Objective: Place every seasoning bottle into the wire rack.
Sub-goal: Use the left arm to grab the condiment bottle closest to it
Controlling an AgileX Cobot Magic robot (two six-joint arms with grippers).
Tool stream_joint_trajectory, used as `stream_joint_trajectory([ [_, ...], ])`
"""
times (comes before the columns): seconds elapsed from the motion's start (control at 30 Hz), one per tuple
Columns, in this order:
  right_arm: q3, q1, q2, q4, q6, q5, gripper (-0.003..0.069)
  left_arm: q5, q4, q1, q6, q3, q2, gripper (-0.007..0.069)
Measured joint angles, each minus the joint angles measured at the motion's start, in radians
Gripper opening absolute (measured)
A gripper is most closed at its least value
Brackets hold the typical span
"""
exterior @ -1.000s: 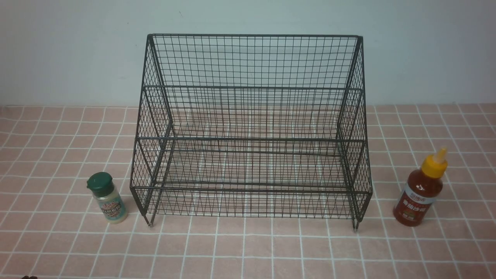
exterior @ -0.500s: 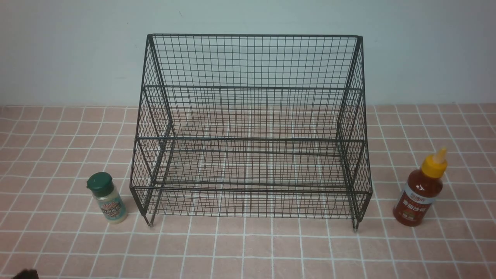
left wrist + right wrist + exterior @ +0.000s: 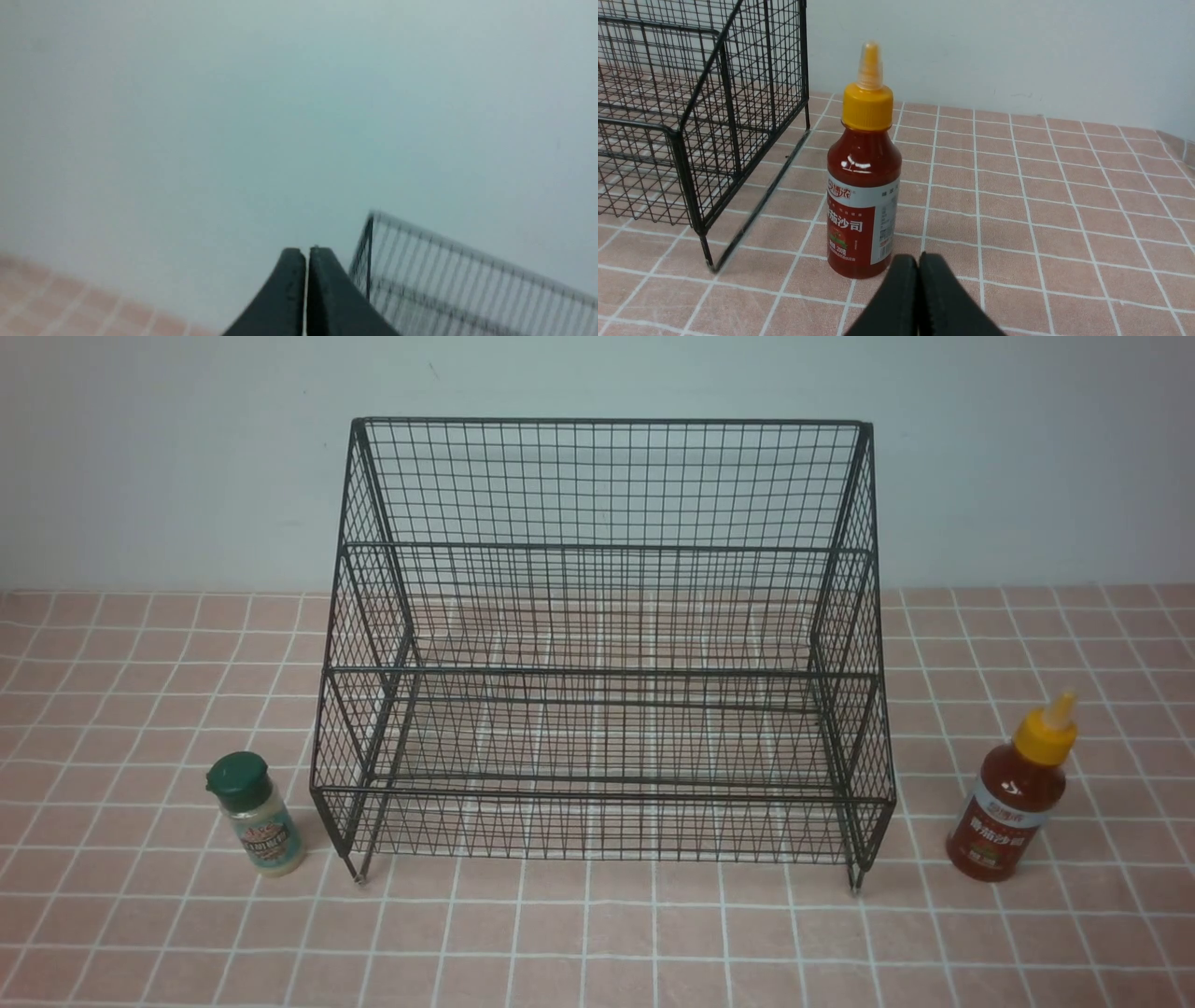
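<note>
- The wire rack (image 3: pixel 607 616) stands in the middle of the tabletop (image 3: pixel 597 943) with its open, stepped side toward me. Both steps hold nothing yet.
- The short shaker (image 3: pixel 254 814) stands upright on the tabletop, just beside the rack's left front foot but outside the wires.
- The red sauce bottle (image 3: pixel 1013 793) stands upright near the rack's right side, also outside. With one bottle on each side, I judge that each arm serves its own.
- My left fingers (image 3: pixel 289 298) are clenched, pad against pad, and grasp nothing. Their camera sees mostly the pale wall (image 3: pixel 233 116) and one upper corner of the rack, so I think this arm is not yet aimed at the shaker.
- My right fingers (image 3: pixel 901 298) are also clenched and empty. They point just to the right of the red sauce bottle close before them, which looks to me like lining up for it.
- Both pairs must open before any grasp.
</note>
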Motion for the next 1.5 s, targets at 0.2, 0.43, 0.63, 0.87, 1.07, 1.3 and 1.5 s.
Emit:
stream_joint_trajectory([
  [0.2,0.0,0.0,0.0,0.0,0.0,0.0,-0.0009,-0.044,0.163,0.0,-0.001,-0.046,0.165,-0.0007],
  [0.43,0.0,0.0,0.0,0.0,0.0,0.0,-0.0009,-0.082,0.367,0.0,-0.047,-0.063,0.498,-0.0002],
  [0.63,0.0,0.0,0.0,0.0,0.0,0.0,-0.0009,-0.236,0.446,0.0,-0.155,-0.063,0.747,0.004],
  [0.87,0.0,0.0,0.0,0.0,0.0,0.0,-0.0009,-0.453,0.54,0.0,-0.186,-0.068,1.004,0.0171],
  [1.07,0.0,0.0,0.0,0.0,0.0,0.0,-0.0009,-0.642,0.542,0.0,-0.188,-0.072,1.242,0.0364],
  [1.3,0.0,0.0,0.0,0.0,0.0,0.0,-0.0009,-0.801,0.48,0.0,-0.189,-0.075,1.387,0.0491],
  [1.5,0.0,0.0,0.0,0.0,0.0,0.0,-0.0009,-0.808,0.399,0.0,-0.189,-0.077,1.431,0.0501],
])
